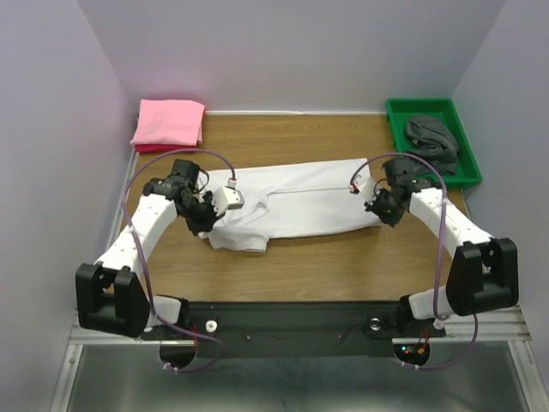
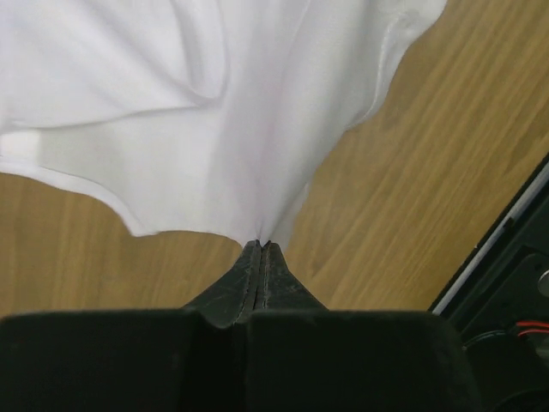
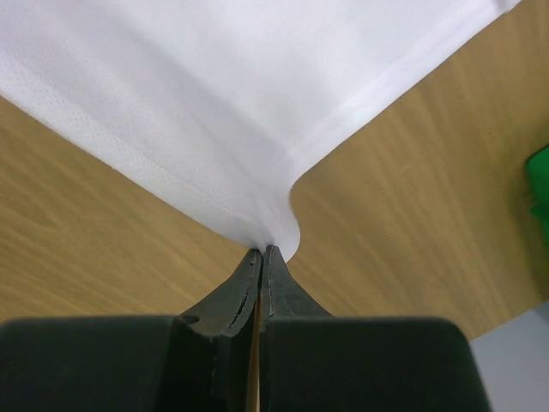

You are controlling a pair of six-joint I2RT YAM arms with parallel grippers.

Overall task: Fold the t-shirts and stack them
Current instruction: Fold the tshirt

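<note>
Seen from the top camera, the white t-shirt [image 1: 300, 202] lies spread across the middle of the table [image 1: 326, 275], its long axis running from 9 o'clock to 3 o'clock between my two arms. The left gripper [image 1: 206, 228] is pressed shut on the shirt's near corner at the 9 o'clock end, and the right gripper [image 1: 383, 218] pinches the hem corner at the 3 o'clock end, so each arm has the end nearer to it. The pink t-shirt [image 1: 168, 122] sits folded in the far corner at 11 o'clock. The dark grey t-shirt [image 1: 431, 142] lies crumpled in the green tray [image 1: 397, 120] at 1 o'clock, both well apart from the work. In the left wrist view the two fingertips [image 2: 246, 273] meet with white cloth caught between them, the fabric fanning away toward 12 o'clock in loose folds over bare wood. In the right wrist view the fingers [image 3: 240, 287] are likewise closed on the stitched hem corner, the cloth stretching flat toward 11 o'clock and the hem running off toward 2 o'clock. As I judge it, the coming fold turns on that axis: with both near corners held, the edge has to travel toward 12 o'clock, square across the shirt's length, both arms moving level.
</note>
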